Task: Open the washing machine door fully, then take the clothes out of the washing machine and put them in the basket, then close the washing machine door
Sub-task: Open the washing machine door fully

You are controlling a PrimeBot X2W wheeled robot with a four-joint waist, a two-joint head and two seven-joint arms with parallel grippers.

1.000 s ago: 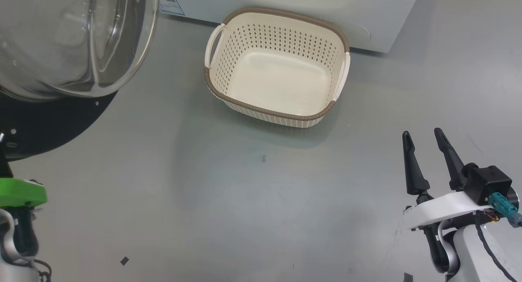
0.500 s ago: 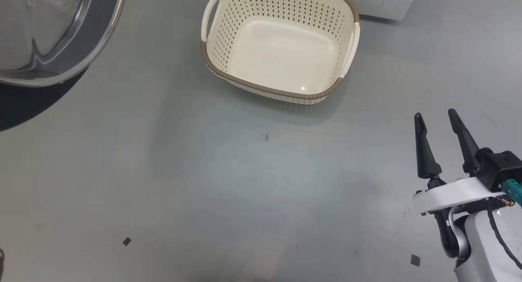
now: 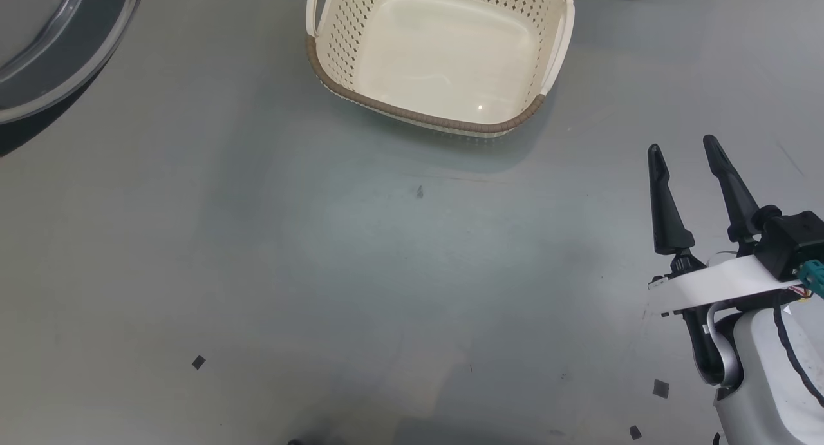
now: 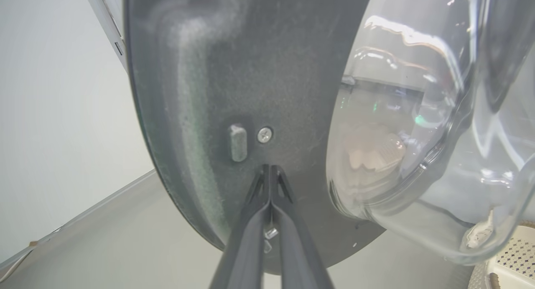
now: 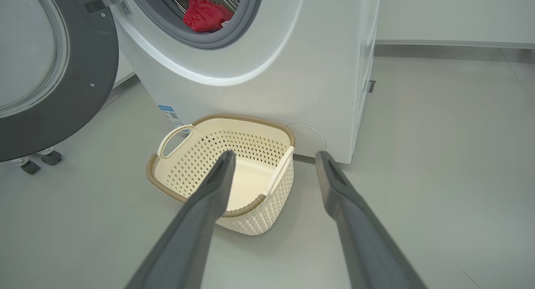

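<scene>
The washing machine door (image 5: pixel 50 71) stands swung open at the left of the washing machine (image 5: pixel 292 71), and its edge is at the upper left of the head view (image 3: pixel 38 58). Red clothes (image 5: pixel 207 15) lie in the drum. My left gripper (image 4: pixel 269 168) is shut with nothing between its fingers. Its tips touch the door's dark inner rim (image 4: pixel 200 92), beside a small peg and a screw, left of the glass bowl (image 4: pixel 418 134). The empty basket (image 3: pixel 418 116) stands on the floor before the washer (image 5: pixel 246 118). My right gripper (image 3: pixel 681 145) hangs open to its right, its fingers apart (image 5: pixel 276 155).
The grey floor (image 3: pixel 386 271) spreads wide between the door, the basket and my right arm. Small castor wheels (image 5: pixel 37 161) stand on the floor under the open door. Bits of dark tape (image 3: pixel 198 362) dot the floor. A wall runs behind the washer (image 5: pixel 451 13).
The head camera has shifted, so the basket and the door sit higher in the picture and the left arm's green wrist has left it. The right gripper stays open.
</scene>
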